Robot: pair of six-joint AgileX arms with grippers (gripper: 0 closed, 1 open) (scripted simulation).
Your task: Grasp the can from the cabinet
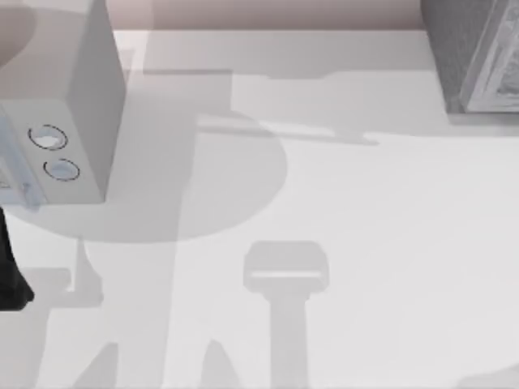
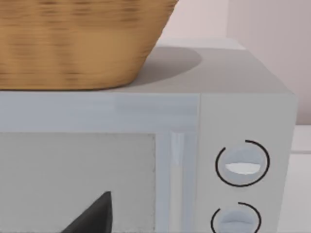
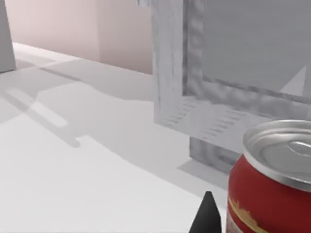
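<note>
A red can (image 3: 272,194) with a silver lid stands upright close to the camera in the right wrist view. Right beside it pokes up a dark tip of my right gripper (image 3: 206,217); whether it touches the can I cannot tell. Behind the can rises the cabinet (image 3: 194,73), showing its pale grey framed front and a recessed panel. In the top view the cabinet (image 1: 474,57) sits at the far right corner of the table. My left gripper (image 2: 95,216) shows as a dark tip in front of the white box's door.
A white box with two round dials (image 1: 57,105) stands at the table's far left, with my left arm (image 1: 10,267) dark at the left edge below it. A wicker basket (image 2: 77,43) rests on top of that box (image 2: 243,111). Pale table surface (image 1: 324,211) spreads between the box and the cabinet.
</note>
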